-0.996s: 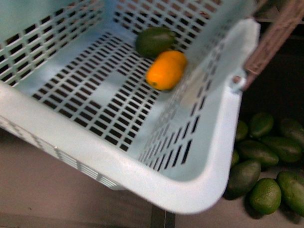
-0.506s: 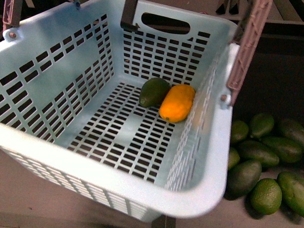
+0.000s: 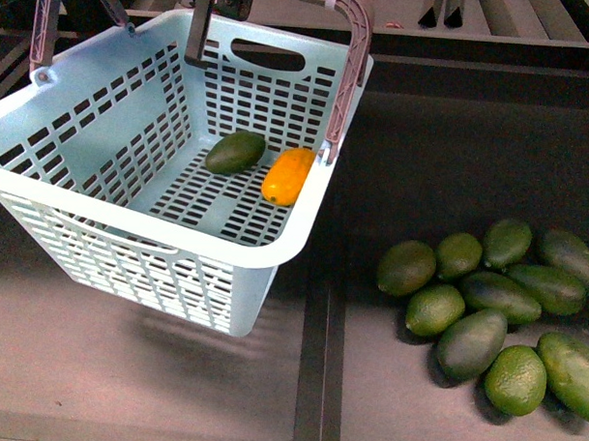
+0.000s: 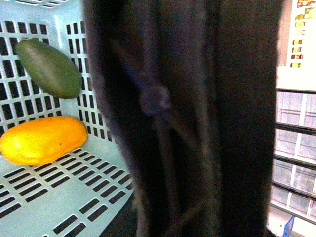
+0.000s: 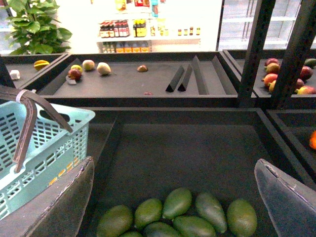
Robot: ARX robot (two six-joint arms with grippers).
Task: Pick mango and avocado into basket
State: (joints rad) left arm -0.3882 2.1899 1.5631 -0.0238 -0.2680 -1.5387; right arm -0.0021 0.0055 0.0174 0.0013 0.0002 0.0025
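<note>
The light teal basket [image 3: 292, 232] hangs tilted at the left of the front view, its brown handle [image 3: 350, 58] raised. My left gripper [image 3: 207, 8] is shut on that handle at the top. The dark green avocado [image 3: 235, 152] and the yellow mango [image 3: 288, 175] lie side by side on the slotted floor. In the left wrist view the avocado [image 4: 49, 67] and mango [image 4: 42, 139] show beside the dark blurred handle [image 4: 187, 118]. My right gripper [image 5: 173, 197] is open above a dark shelf, with the basket [image 5: 42, 143] off to one side.
A pile of loose green avocados [image 3: 485, 305] lies on the dark shelf at the right, under the right gripper [image 5: 177, 215]. A shelf divider [image 3: 318, 366] runs below the basket. Farther bins hold red-blushed mangoes [image 5: 286, 74] and other fruit [image 5: 89, 66].
The basket has swung away from the camera, up and to the left, and sits more level. The mango and avocado stayed inside, sliding along its floor.
</note>
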